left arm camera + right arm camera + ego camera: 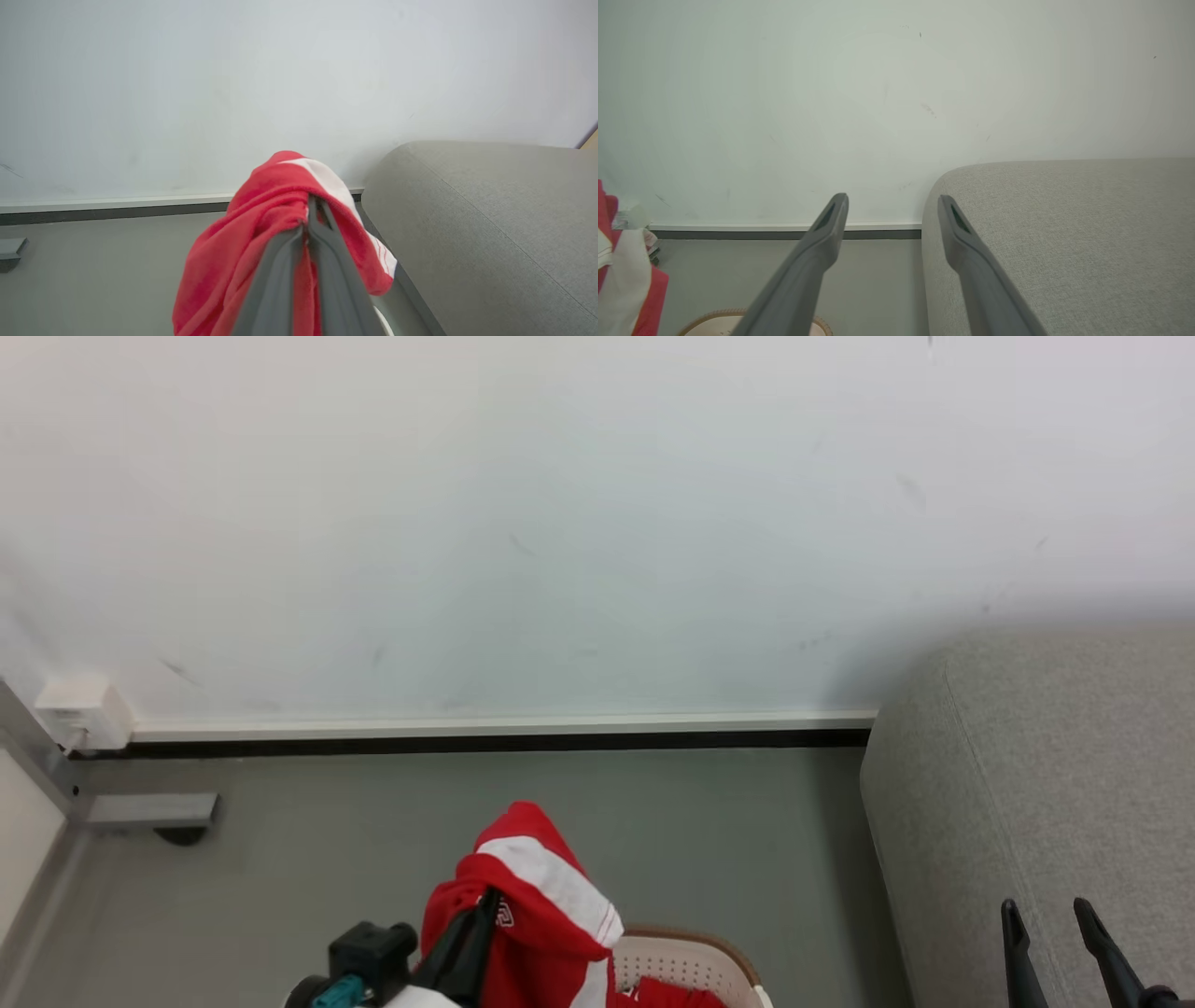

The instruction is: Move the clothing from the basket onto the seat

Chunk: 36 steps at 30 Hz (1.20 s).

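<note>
Where the left gripper meets the cloth, its jaws are pressed together on a bunched red garment with white stripes. The fingertips are buried in the fold, so the exact bite point is hidden. The garment is lifted above the basket and draped over both fingers. Its lower end is cut off at the bottom of the head and left wrist views, so I can't tell if it hangs free of the basket or touches it.

Of the basket, just a slice of perforated cream wall and brown rim shows at the bottom edge of the head view. More red fabric lies inside, mostly cropped; can't tell how many pieces.

The right gripper has its jaws spread wide, with the wall and the seat's edge visible through the gap. The head view catches the two finger ends at lower right over grey upholstery; contact can't be judged.

The seat is right of the basket, with a strip of floor between. Its rounded left end shows; the rest runs out of frame.

In the right wrist view, the garment is a cropped red-and-white sliver at the left edge, with something pale and blurred behind it that I can't make out. At far left in the head view, a grey bracket on the floor is partly cut off.
</note>
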Motion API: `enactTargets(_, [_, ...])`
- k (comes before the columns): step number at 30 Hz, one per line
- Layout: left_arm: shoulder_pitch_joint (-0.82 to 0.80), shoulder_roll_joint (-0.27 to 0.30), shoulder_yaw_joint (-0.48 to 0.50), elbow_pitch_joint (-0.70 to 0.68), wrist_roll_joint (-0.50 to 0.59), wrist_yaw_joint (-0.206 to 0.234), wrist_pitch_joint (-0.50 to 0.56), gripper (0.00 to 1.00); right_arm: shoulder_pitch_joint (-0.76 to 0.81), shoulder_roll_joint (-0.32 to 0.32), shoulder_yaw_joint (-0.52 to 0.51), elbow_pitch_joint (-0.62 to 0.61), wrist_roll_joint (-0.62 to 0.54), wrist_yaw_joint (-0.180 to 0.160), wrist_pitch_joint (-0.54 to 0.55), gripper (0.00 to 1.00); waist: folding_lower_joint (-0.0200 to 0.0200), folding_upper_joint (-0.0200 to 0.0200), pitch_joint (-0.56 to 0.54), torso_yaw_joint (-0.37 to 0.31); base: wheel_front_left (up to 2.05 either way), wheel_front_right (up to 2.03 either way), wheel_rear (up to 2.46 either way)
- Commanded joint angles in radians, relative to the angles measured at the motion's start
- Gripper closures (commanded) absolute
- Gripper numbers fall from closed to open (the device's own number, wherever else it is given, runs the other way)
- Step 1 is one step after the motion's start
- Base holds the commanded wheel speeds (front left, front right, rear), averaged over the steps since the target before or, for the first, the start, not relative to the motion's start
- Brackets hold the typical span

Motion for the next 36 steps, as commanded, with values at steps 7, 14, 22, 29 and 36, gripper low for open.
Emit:
enactTargets(7, [0.016, 0.037, 0.036, -0.027, -0.003, 0.008, -0.001, 1.0, 0.035, -0.012, 0.004, 0.022, 0.009, -0.002, 0.001, 0.0, 0.0002, -0.0001, -0.037, 0.02, 0.0, 0.0, 0.0])
enactTargets(14, [0.016, 0.046, 0.048, -0.038, -0.005, 0.01, -0.001, 1.0, 0.039, -0.014, 0.005, 0.026, 0.011, -0.002, 0.001, 0.0, 0.0002, -0.0001, -0.044, 0.024, 0.0, 0.0, 0.0])
enactTargets(22, [0.022, 0.051, 0.051, -0.063, -0.001, 0.012, -0.001, 1.0, 0.024, -0.018, 0.037, 0.001, 0.011, -0.002, 0.001, 0.0, 0.0002, -0.0001, -0.047, 0.021, 0.0, 0.0, 0.0])
enactTargets(29, [-0.009, 0.045, 0.024, -0.117, 0.007, -0.005, 0.013, 1.0, -0.008, -0.063, 0.181, -0.077, 0.069, -0.002, 0.001, 0.0, 0.0002, -0.0001, -0.04, 0.021, 0.0, 0.0, 0.0])
enactTargets(36, [-0.045, 0.035, -0.032, -0.19, 0.022, -0.035, 0.051, 1.0, -0.056, -0.16, 0.404, -0.147, 0.154, -0.002, 0.001, 0.0, 0.0002, -0.0001, -0.033, 0.026, 0.0, 0.0, 0.0])
